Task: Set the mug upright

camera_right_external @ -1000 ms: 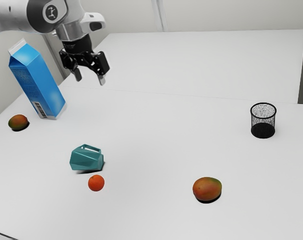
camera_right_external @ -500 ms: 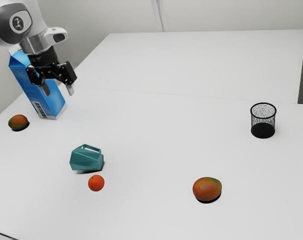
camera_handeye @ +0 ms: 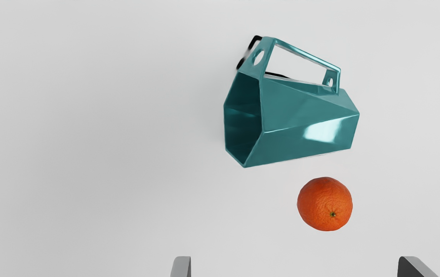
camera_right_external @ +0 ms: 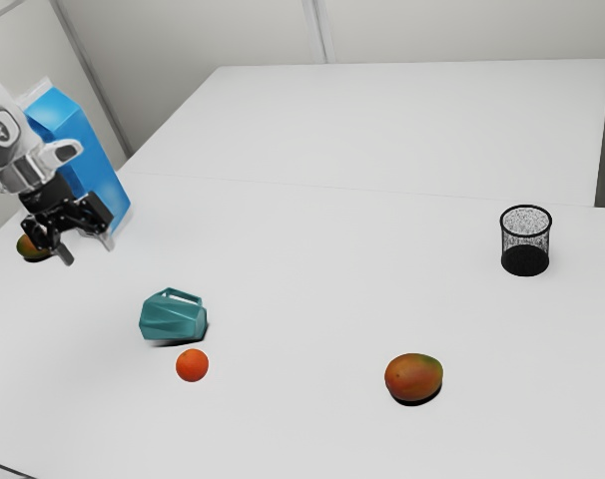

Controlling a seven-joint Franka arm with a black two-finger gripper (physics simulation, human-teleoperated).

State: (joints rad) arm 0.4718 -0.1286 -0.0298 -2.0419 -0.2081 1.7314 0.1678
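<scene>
Ext. cam is sitting at the arm's point(camera_right_external: 21, 172) side, high & well back, looking down across the table point(camera_right_external: 302, 299); wrist cam is riding the arm, much closer, facing steeply down. Both are sharing the mug point(camera_handeye: 304, 123) & orange point(camera_handeye: 324, 204) area.

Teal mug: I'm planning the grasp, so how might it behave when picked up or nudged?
The mug is probably stiff, given its crisp, angular facets. Its glossy surface might be slippery. Lying on its side, with flat faces, it seems unlikely to roll.
</scene>
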